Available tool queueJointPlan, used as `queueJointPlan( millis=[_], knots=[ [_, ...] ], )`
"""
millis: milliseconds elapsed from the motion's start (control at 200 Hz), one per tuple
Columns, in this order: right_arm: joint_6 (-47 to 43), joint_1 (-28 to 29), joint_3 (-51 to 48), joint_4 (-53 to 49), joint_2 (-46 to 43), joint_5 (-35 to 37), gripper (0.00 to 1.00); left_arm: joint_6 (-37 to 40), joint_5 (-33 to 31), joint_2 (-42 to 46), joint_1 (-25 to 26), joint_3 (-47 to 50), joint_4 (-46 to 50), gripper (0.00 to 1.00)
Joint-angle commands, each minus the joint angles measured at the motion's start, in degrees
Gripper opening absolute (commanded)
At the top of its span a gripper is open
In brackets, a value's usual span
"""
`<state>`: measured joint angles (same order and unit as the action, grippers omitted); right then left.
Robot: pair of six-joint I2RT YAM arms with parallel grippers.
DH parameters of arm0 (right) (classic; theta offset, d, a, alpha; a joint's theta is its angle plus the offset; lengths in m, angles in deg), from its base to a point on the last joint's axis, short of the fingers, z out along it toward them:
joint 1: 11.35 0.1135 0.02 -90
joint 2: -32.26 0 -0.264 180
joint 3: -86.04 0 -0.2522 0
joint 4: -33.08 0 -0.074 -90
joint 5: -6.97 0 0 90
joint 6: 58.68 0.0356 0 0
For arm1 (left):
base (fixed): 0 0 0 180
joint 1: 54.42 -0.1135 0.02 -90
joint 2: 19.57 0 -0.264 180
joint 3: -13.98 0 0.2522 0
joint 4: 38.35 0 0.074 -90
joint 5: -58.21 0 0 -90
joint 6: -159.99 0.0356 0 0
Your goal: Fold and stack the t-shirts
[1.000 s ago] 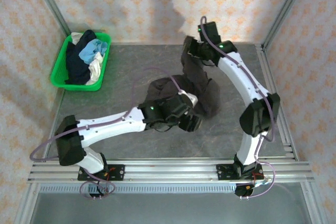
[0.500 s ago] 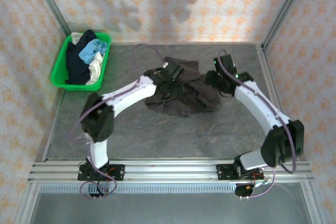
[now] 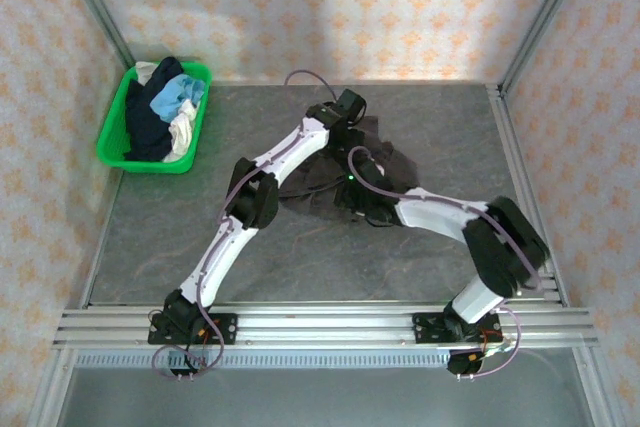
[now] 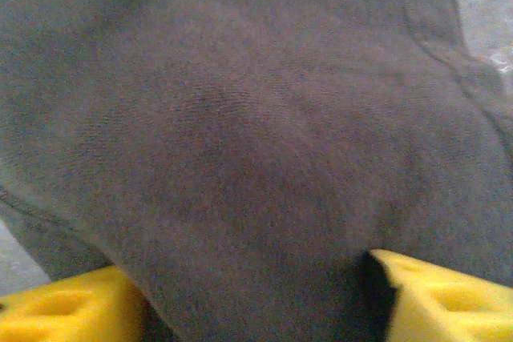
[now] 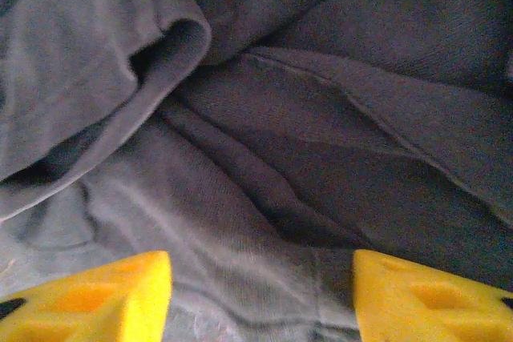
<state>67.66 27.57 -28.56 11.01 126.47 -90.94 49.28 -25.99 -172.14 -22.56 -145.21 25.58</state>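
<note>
item: dark brown-grey t-shirt (image 3: 405, 162) lay crumpled just past table centre, toward 12 o'clock. your left gripper (image 4: 256, 294) and right gripper (image 5: 263, 298) stood close together over it. other t-shirts (image 3: 165, 112) sat in the green basket (image 3: 112, 152), 10 o'clock.

Top external: your fixed camera sits high behind 2 arm bases (image 3: 195, 327), which lie at bottom edge. It faces forward and down. Long range takes in whole table (image 3: 300, 257), green basket (image 3: 115, 152) and back wall (image 3: 300, 7).

Left wrist: you look along left gripper (image 4: 255, 310), yellow fingertips (image 4: 56, 310) at bottom corners. Lens is almost against dark t-shirt (image 4: 240, 134); picture soft.

Right wrist: same mounting on right gripper (image 5: 260, 298). Close range, looking onto cloth folds (image 5: 304, 142), fairly sharp.

Overlap: all 3 views share dark t-shirt (image 3: 400, 162) at table centre.
</note>
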Motion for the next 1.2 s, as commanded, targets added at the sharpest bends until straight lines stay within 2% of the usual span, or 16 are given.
queueJointPlan(
  millis=[0,100,160,230,305,445,495,550,586,631,661,766,896,991,1096,1196],
  knots=[
    [0.64,0.82,3.91,-1.89,4.06,2.15,0.51,1.16,4.48,0.17,-1.76,-2.58,2.19,0.43],
    [0.41,0.81,5.33,-9.27,4.89,7.59,0.26,1.58,5.65,0.97,-3.93,-2.33,3.15,0.16],
    [0.10,0.39,5.75,-14.86,3.49,12.42,0.16,1.89,6.10,2.60,-5.48,-1.25,4.07,0.00],
    [-0.90,-1.65,5.60,-20.41,0.90,16.63,0.09,2.19,5.85,6.46,-7.37,2.95,3.52,0.00],
    [-3.27,-5.97,5.11,-24.02,-2.78,17.85,0.05,2.45,4.77,13.19,-9.41,10.74,1.18,0.00],
    [-11.04,-16.99,7.96,-27.24,-7.26,16.18,0.03,0.59,0.62,30.89,-13.30,32.58,-6.00,0.00],
    [-14.48,-20.49,10.33,-27.03,-6.89,15.01,0.06,-1.13,-1.66,37.63,-14.05,41.41,-8.51,0.00],
    [-15.48,-23.10,14.48,-29.07,-5.30,16.32,0.17,-2.41,-1.10,44.59,-14.00,51.01,-12.31,0.00],
    [-16.22,-23.76,17.34,-31.28,-4.12,16.98,0.24,-3.51,0.69,48.16,-13.90,56.69,-15.04,0.19],
    [-16.73,-23.68,20.32,-34.14,-3.43,17.95,0.40,-5.59,2.16,51.41,-13.80,62.72,-17.18,0.48],
    [-16.42,-23.36,21.27,-35.37,-3.82,18.28,0.45,-6.42,2.76,53.16,-13.76,66.30,-18.31,0.56],
    [-15.50,-20.84,18.19,-32.91,-8.79,15.16,0.53,-7.44,0.87,57.18,-13.86,73.68,-18.83,0.66],
    [-14.21,-17.51,9.77,-21.65,-11.93,3.47,0.61,-6.21,-5.24,58.68,-14.01,73.62,-13.51,0.73],
    [-14.39,-16.48,10.72,-19.35,-6.97,2.23,0.61,-5.11,-9.18,58.48,-14.59,72.05,-11.39,0.78],
    [-15.74,-16.45,17.54,-21.49,0.93,3.97,0.61,-4.69,-12.03,56.14,-16.37,70.08,-9.41,0.78],
    [-16.34,-16.57,24.32,-23.20,8.02,4.73,0.61,-4.01,-11.07,52.40,-18.54,68.15,-9.41,0.77]
  ],
)
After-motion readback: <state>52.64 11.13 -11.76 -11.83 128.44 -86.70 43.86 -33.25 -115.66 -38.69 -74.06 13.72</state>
